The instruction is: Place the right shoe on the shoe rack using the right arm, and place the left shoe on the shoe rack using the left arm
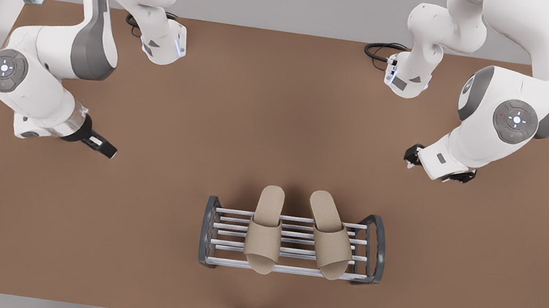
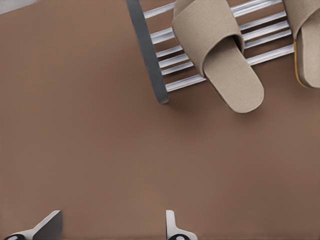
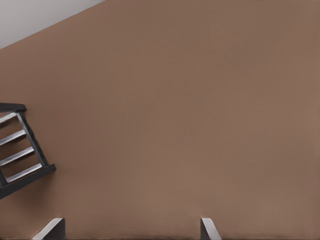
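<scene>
Both slippers rest across the rack; my left gripper and right gripper hang clear, jaws apparently spread, empty.

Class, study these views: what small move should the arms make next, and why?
Probably none beyond parking: both slippers already lie side by side across the shoe rack. The left gripper and right gripper hang open and empty, away from it over the table.
</scene>
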